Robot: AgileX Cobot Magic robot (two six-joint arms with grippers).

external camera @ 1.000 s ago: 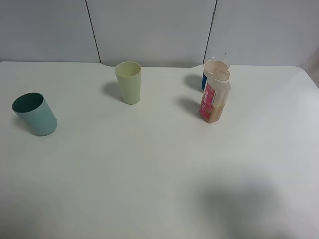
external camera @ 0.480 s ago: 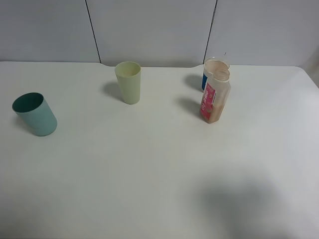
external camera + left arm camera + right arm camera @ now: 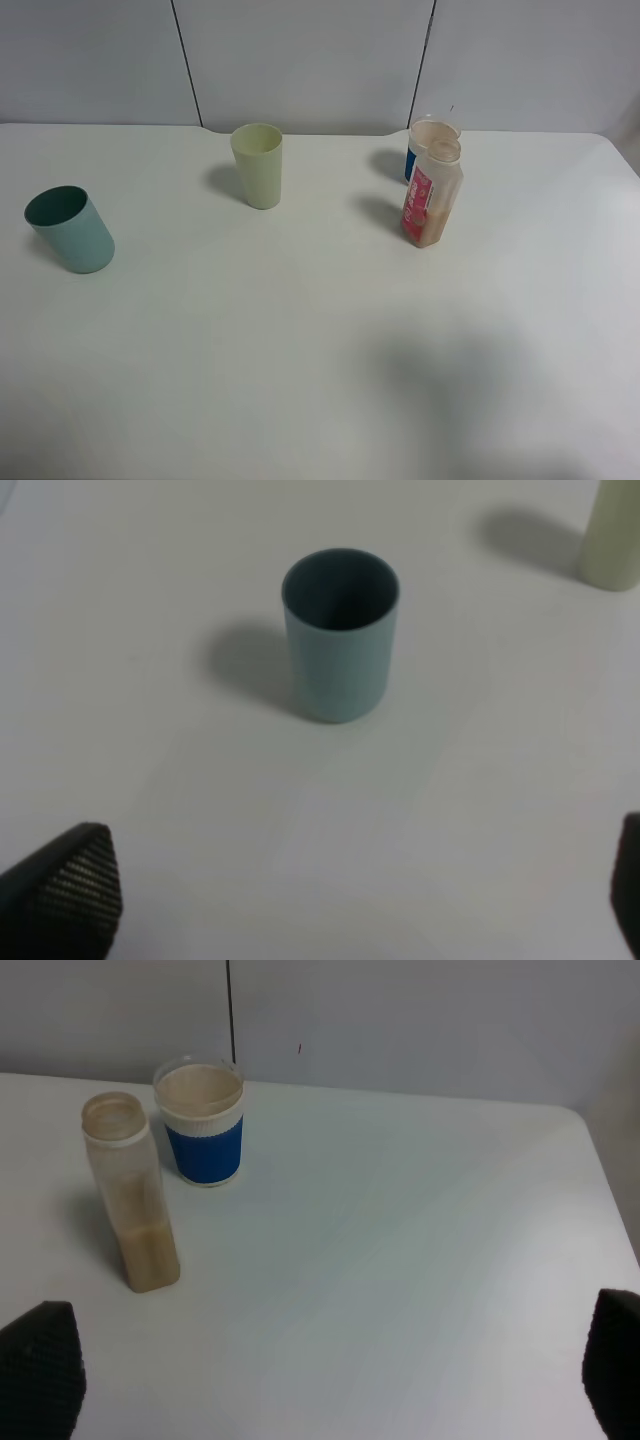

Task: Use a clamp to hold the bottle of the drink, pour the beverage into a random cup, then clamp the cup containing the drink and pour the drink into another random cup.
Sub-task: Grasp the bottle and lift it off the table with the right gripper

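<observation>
White tabletop (image 3: 300, 350) under soft light, pale grey panelled wall (image 3: 300, 60) with dark vertical seams (image 3: 187, 60) behind.

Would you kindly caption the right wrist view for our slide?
Open right pincer faces an uncapped drink bottle near a blue-and-white cup.

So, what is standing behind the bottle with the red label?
A blue cup with a white rim stands just behind the bottle, upright, with something pale tan at its top. From the high camera the bottle covers much of its side.
</observation>
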